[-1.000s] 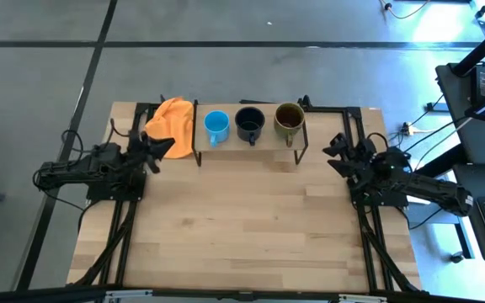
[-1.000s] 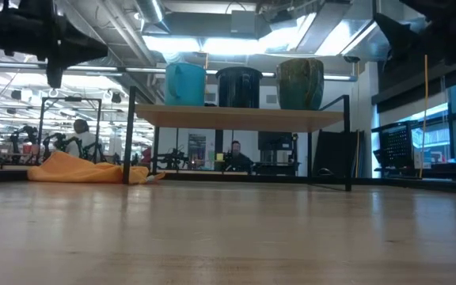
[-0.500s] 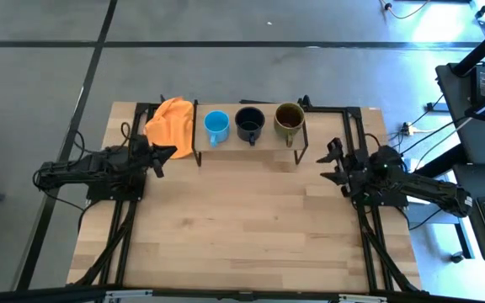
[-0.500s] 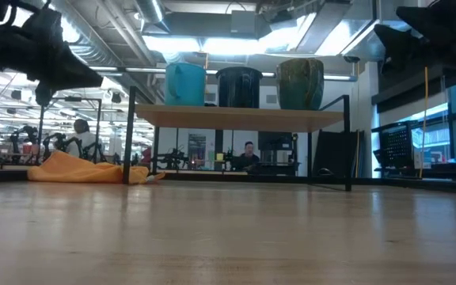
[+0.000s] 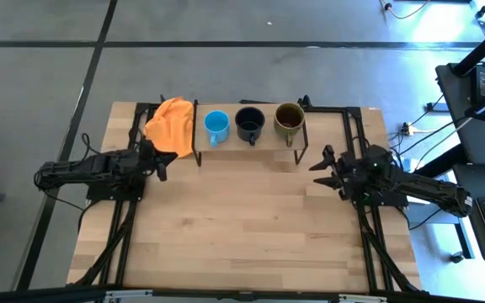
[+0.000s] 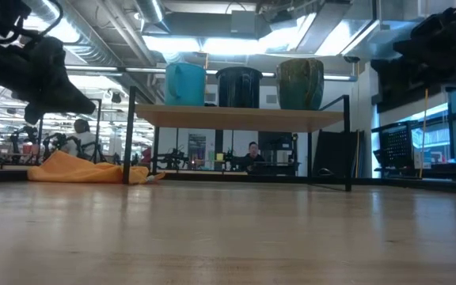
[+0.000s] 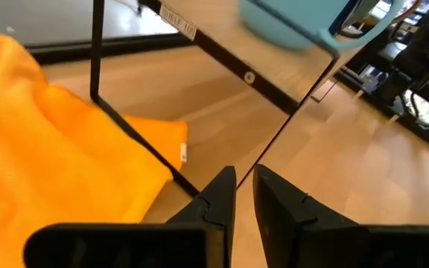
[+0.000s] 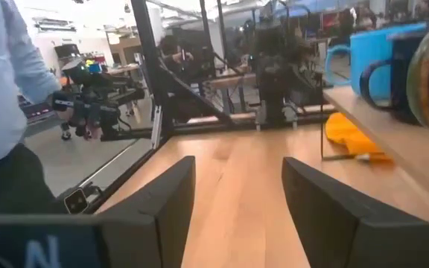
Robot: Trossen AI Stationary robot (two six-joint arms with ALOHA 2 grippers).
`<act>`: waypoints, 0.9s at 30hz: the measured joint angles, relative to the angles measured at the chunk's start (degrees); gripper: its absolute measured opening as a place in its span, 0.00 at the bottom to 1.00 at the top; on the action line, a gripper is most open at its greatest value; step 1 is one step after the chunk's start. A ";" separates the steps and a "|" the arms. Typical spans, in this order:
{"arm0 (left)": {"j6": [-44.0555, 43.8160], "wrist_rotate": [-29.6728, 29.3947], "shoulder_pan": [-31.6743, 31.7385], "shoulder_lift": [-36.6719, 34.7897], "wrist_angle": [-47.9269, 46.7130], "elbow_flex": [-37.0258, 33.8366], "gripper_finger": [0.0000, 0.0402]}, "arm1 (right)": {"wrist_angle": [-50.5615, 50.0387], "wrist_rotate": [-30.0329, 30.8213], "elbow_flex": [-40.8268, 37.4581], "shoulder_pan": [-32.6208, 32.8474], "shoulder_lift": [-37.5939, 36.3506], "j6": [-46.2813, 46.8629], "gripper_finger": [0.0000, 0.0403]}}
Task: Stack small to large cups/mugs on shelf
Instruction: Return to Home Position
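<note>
three mugs in a row on the shelf; both arms off it
light blue mug [image 5: 216, 125], black mug [image 5: 250, 123], olive-brown mug [image 5: 289, 119] upright side by side on shelf [image 5: 232, 140]; left gripper [image 5: 163, 160] pressed almost together, empty, beside orange cloth [image 5: 170, 124]; right gripper [image 5: 319, 160] spread, empty, near shelf's other end

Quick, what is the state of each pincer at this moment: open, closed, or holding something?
The left pincer is closed, holding nothing.
The right pincer is open, holding nothing.
</note>
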 joint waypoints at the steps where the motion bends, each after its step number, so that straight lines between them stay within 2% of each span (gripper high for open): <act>1: 0.14 0.18 0.00 -0.01 0.04 0.00 0.10 | -0.63 0.00 0.00 0.00 0.00 -0.14 0.50; 7: 0.62 0.30 0.00 0.54 -0.08 0.00 0.10 | -10.15 0.15 0.00 -0.02 0.11 -1.38 0.50; 27: 0.52 0.36 0.00 0.54 -0.10 0.00 0.10 | -9.94 0.02 0.03 -0.02 0.52 3.11 0.50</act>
